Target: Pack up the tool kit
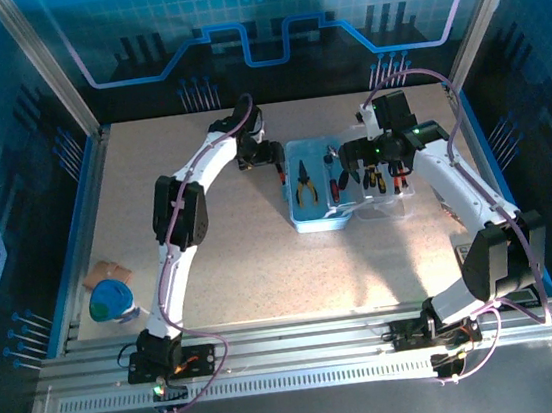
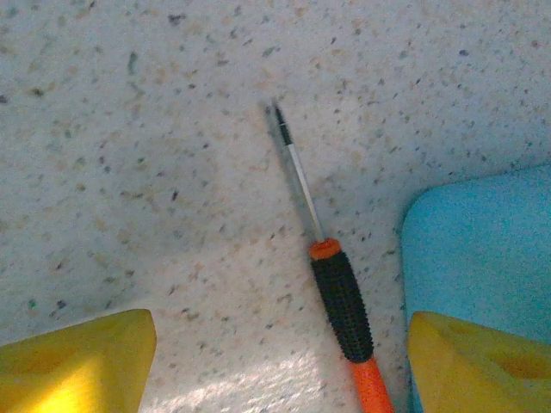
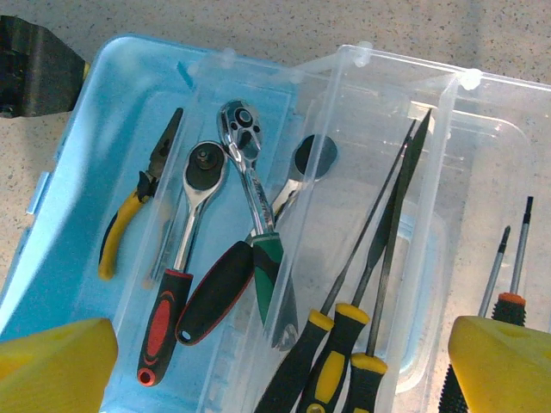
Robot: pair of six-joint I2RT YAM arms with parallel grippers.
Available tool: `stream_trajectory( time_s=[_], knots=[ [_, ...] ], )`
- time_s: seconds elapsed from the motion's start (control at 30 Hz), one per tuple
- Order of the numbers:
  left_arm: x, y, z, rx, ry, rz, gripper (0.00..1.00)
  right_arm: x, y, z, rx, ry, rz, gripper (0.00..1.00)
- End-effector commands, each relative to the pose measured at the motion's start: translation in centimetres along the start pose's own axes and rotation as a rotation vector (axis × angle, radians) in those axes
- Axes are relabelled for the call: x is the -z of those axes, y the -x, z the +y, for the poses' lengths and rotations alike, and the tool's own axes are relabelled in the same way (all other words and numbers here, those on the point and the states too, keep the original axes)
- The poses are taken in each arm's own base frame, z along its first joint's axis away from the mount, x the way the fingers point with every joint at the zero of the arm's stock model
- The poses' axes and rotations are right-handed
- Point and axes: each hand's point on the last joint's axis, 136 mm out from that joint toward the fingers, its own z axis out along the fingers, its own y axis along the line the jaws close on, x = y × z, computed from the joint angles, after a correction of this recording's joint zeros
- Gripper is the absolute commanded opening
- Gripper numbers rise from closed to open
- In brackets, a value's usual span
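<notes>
Top: light-blue case (image 1: 318,201) mid-bench (image 1: 244,271); left pincer (image 1: 270,159) beside its left edge, right pincer (image 1: 381,173) over it. Left wrist: pincer apart, straddling orange/black screwdriver (image 2: 343,297) flat on bench beside case. Looks light, slim, probably slippery, so take the ribbed black grip. Right wrist: pincer apart above pliers (image 3: 129,215) and ratchets (image 3: 250,163) inside case.

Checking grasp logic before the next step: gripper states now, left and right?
Left gripper: open, holding nothing; an orange-and-black screwdriver lies below it.
Right gripper: open, holding nothing, above the light-blue tool case.
</notes>
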Motion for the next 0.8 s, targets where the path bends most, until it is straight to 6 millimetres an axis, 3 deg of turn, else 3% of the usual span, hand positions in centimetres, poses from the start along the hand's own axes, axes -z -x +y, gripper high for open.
stream_trajectory(
  time_s=[0.0, 0.5, 0.77],
  knots=[
    [-0.8, -1.4, -1.8, -0.009, -0.025, 0.055, 0.77, 0.6, -0.4, 0.1, 0.012, 0.013, 0.001, 1.00],
    [-3.2, -4.1, 1.0, -0.087, 0.213, 0.144, 0.77, 0.7, -0.5, 0.0, 0.003, 0.025, -0.008, 1.00],
    [-2.7, -4.7, 2.0, -0.095, 0.245, 0.163, 0.76, 0.7, -0.4, 0.1, 0.001, 0.033, -0.011, 1.00]
  ],
)
